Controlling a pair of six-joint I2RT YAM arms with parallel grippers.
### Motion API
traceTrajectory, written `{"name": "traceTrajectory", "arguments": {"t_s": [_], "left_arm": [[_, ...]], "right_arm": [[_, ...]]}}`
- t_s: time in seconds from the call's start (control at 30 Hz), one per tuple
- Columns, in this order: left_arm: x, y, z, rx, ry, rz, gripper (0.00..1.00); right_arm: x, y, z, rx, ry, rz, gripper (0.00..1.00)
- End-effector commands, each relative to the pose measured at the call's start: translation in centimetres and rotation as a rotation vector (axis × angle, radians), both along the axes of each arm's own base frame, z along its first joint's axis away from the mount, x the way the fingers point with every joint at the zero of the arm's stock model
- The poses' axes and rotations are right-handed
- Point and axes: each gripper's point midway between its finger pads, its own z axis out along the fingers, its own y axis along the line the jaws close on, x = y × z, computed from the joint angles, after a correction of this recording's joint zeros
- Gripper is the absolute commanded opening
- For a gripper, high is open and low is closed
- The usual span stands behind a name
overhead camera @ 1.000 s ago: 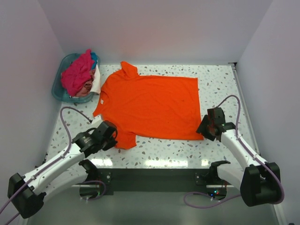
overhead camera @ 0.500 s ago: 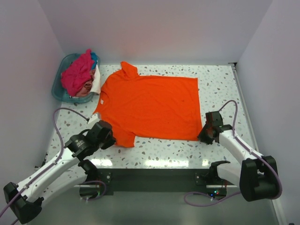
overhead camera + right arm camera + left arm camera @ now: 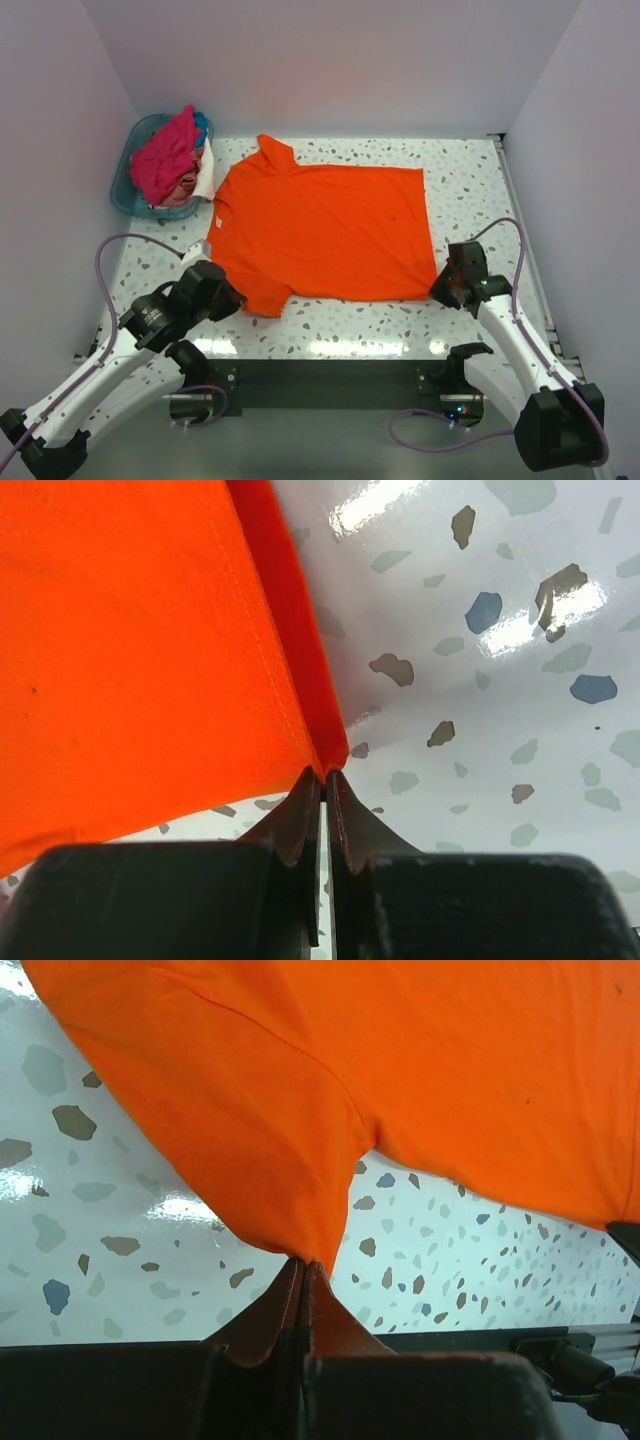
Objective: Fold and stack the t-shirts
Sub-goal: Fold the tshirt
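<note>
While the left gripper (image 3: 303,1270) is clamping its sleeve tip and the right gripper (image 3: 325,780) its hem corner, the bright orange cloth t-shirt (image 3: 320,225) is lying on the speckled desk (image 3: 465,170) beside the teal plastic basket (image 3: 122,195); uneven pulling may slip either pinch.

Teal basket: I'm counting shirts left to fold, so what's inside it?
A magenta-pink shirt heaped on top, blue cloth and white cloth peeking beside it. Anything beneath is covered.

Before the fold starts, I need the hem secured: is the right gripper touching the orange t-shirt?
Touching. The right wrist view shows the right gripper pinching the orange t-shirt at its corner.
</note>
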Motion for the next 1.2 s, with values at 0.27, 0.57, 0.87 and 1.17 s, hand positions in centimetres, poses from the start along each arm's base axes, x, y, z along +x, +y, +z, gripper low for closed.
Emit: {"name": "traceTrajectory", "arguments": {"t_s": [0.27, 0.57, 0.87, 1.17], "left_arm": [[7.4, -2.2, 5.7, 0.126, -0.185, -0.02, 0.0], [18.6, -1.0, 4.4, 0.155, -0.187, 0.091, 0.0], [25.8, 0.7, 3.0, 0.12, -0.181, 0.157, 0.0], [31.0, 0.6, 3.3, 0.106, -0.211, 0.119, 0.0]], "right_arm": [[4.9, 0.4, 3.8, -0.009, -0.05, 0.019, 0.0], [12.5, 1.1, 3.2, 0.032, -0.03, 0.057, 0.0], [17.7, 0.4, 1.3, 0.12, -0.021, 0.054, 0.0], [19.7, -1.6, 1.7, 0.157, -0.057, -0.008, 0.0]]}}
